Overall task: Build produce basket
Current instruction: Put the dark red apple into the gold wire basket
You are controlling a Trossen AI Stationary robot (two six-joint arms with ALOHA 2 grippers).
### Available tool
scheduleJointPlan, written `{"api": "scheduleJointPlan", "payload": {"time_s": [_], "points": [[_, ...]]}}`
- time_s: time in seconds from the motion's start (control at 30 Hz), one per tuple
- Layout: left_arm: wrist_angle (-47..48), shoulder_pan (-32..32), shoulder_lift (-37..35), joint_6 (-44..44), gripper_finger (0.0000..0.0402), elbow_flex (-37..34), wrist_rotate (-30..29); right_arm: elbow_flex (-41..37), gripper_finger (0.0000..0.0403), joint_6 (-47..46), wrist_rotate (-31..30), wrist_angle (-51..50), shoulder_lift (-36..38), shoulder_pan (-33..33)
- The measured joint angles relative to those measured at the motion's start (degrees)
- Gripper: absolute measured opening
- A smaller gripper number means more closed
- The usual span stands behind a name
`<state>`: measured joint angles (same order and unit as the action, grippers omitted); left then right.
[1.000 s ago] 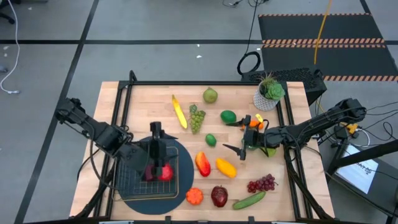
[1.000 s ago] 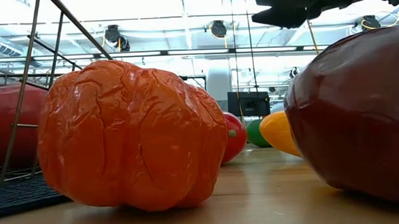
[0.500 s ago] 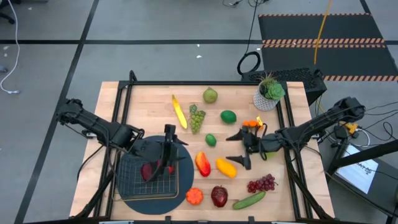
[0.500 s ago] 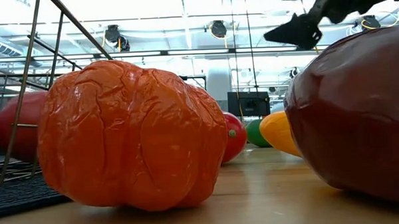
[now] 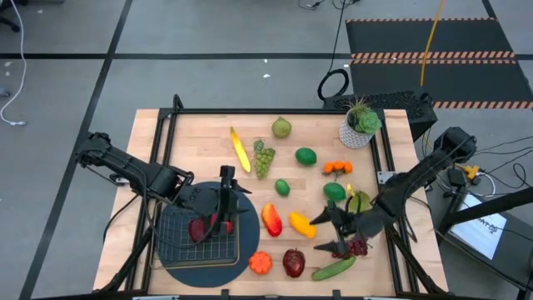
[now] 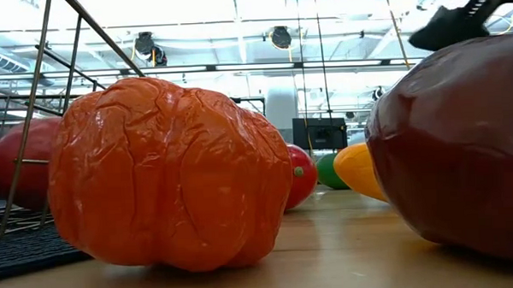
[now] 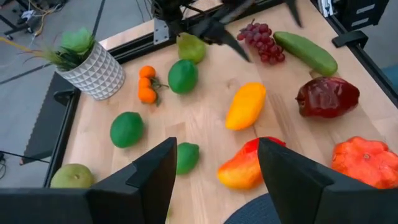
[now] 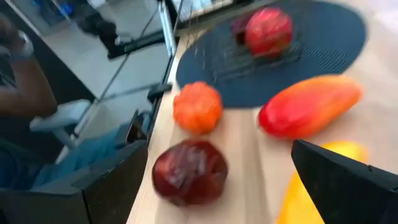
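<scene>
The dark wire basket sits on a round dark mat at the near left, with a red apple lying on its grid bottom. My left gripper hovers open over the basket's right rim, and nothing is between its fingers. Produce lies loose on the wood: a red-orange pepper, a yellow pepper, purple grapes, a cucumber, an orange pepper and a dark red fruit. My right gripper stands wide open, low, between the yellow pepper and the grapes, and holds nothing.
Farther back lie a banana, green grapes, a pear, limes, small oranges and a potted plant. Black rails run along the table's left and right sides. A seated person shows beyond the near edge.
My right gripper has swung from beside the oranges toward the table's near edge and sunk, rolling as it went. It now stands by the purple grapes, still open. My left gripper has shifted a little toward the table's right edge and then kept still.
</scene>
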<state>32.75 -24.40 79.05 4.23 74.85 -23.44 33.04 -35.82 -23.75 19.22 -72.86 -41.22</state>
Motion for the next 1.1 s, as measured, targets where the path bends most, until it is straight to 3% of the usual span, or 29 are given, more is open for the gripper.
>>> {"api": "scheduleJointPlan", "payload": {"time_s": [0.13, 0.27, 0.4, 0.6, 1.1], "points": [[-0.11, 0.0, 0.0, -0.29, 0.0223, 0.0, 0.0, 6.33, 0.0391, -0.33, 0.05, -0.66, -7.63, -1.15], [-1.18, 0.0, 0.0, -0.33, 0.0223, 0.0, 0.0, 13.62, 0.0391, 3.83, 4.35, -2.81, -14.07, -0.58], [-1.7, 0.0, 0.0, -0.38, 0.0223, 0.0, 0.0, 18.25, 0.0391, 7.22, 2.74, -7.64, -17.29, -0.36], [-1.6, 0.0, 0.0, -0.39, 0.0223, 0.0, 0.0, 19.14, 0.0391, 7.85, 1.55, -7.74, -18.99, 0.0], [-1.68, 0.0, 0.0, -0.06, 0.0223, -0.02, 0.04, 19.16, 0.0391, 4.38, 7.3, -6.15, -23.73, 2.28]]}}
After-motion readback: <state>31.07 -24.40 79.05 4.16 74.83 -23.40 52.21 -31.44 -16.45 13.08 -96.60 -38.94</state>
